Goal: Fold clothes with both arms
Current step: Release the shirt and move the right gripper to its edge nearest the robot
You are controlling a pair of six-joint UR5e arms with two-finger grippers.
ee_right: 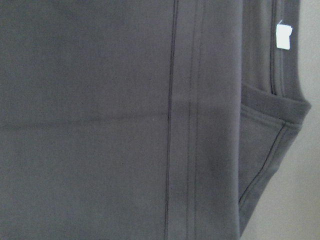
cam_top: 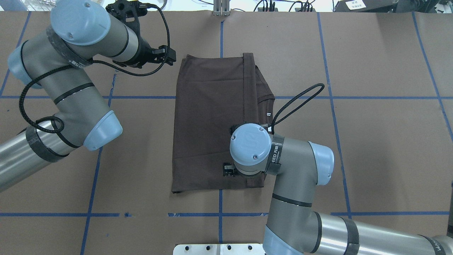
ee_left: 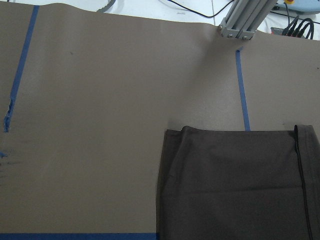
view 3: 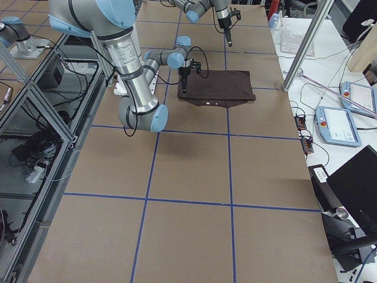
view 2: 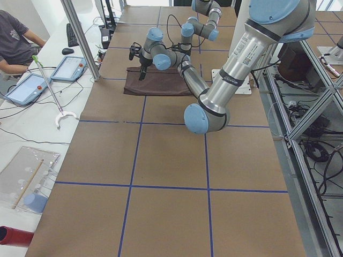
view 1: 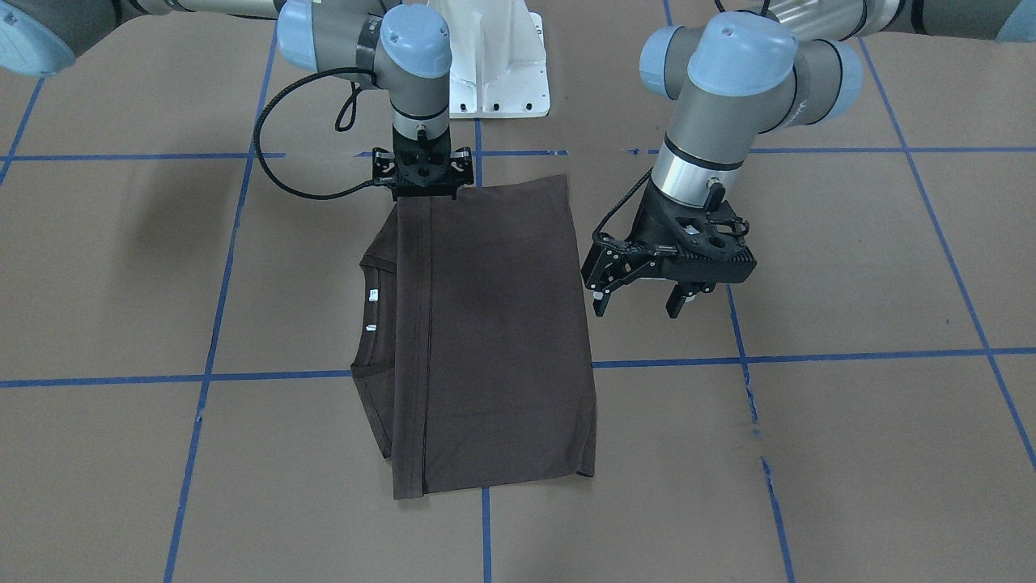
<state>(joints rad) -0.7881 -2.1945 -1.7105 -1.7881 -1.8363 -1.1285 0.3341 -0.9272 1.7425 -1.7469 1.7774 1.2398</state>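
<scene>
T-shirt folded flat mid tabletop. My left pincer wide, hovering off its 3 o'clock edge, front view. Right pincer at 11 o'clock corner, grip can't tell.

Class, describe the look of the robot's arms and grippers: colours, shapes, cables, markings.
Both the left arm and right arm are silver-grey tubes with light blue joint caps and black bands, one bearing white lettering. Looped black cables run along each. The left gripper and right gripper are black, two-fingered.
</scene>
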